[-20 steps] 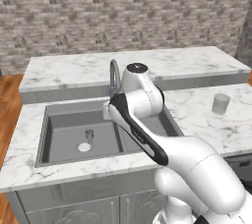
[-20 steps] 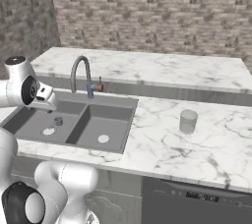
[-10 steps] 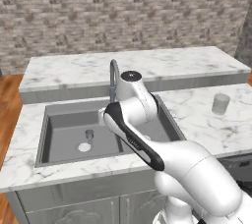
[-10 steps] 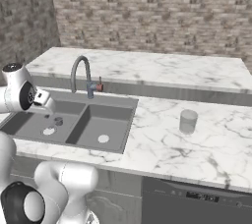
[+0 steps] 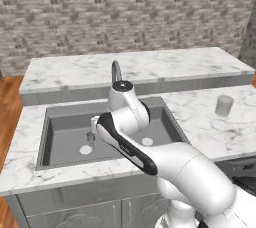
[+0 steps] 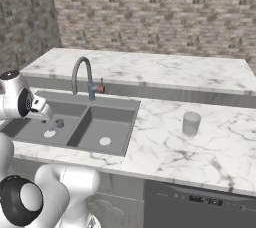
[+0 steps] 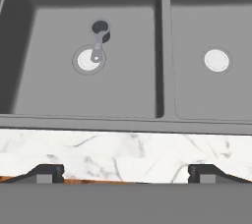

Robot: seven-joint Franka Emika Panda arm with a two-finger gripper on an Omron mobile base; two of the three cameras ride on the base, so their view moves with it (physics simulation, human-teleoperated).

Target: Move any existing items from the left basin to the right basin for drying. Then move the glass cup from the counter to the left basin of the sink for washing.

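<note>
Grey and small, a measuring cup (image 7: 100,34) is seen beyond the claw (image 7: 126,173), lying in the left basin (image 7: 44,85) beside its drain. The claw is held spread and empty above the worktop (image 7: 123,152) edge, probably lined up for reaching it.

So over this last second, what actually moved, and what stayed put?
The arm swung left, carrying the hand toward the left basin; the gripper hangs open, nothing taken or released. The small grey scoop by the left drain and the glass cup on the counter stayed put.

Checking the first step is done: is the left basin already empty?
No, a small grey measuring cup lies in the left basin, its handle reaching over the drain.
</note>
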